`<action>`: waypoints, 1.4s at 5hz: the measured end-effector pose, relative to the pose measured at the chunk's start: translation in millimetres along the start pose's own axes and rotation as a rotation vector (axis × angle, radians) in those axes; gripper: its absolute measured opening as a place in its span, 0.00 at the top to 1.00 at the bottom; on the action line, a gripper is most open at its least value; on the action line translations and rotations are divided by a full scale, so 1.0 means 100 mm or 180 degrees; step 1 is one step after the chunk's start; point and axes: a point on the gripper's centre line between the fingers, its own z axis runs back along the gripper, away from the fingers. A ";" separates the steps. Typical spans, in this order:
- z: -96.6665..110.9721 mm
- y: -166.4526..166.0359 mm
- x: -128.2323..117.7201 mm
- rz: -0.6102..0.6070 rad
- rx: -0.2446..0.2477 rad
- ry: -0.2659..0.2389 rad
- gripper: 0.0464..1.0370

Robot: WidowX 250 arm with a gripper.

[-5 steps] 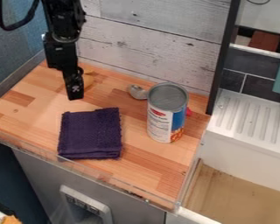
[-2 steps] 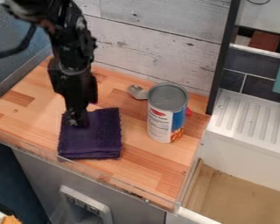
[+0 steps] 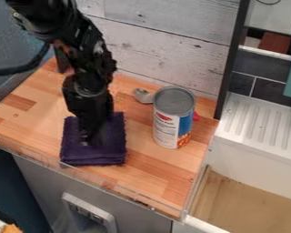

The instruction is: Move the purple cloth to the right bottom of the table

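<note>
Countertop (image 3: pixel 154 168) between purple cloth (image 3: pixel 111 152), can (image 3: pixel 169 125), front edge (image 3: pixel 105 186)

Camera high on front side, mid-range, slants down over butcher-block countertop (image 3: pixel 151 168) toward whitewashed plank wall (image 3: pixel 163 41) at 12 o'clock; sink (image 3: pixel 251 202) between 4 and 5.

The WidowX gripper (image 3: pixel 91 140) is advancing over the folded purple cloth (image 3: pixel 110 152), whose middle is now lying beneath the tip instead of ahead.
</note>
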 end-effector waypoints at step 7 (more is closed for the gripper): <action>-0.46 -0.26 0.85 0.0643 0.0372 -0.0350 0.04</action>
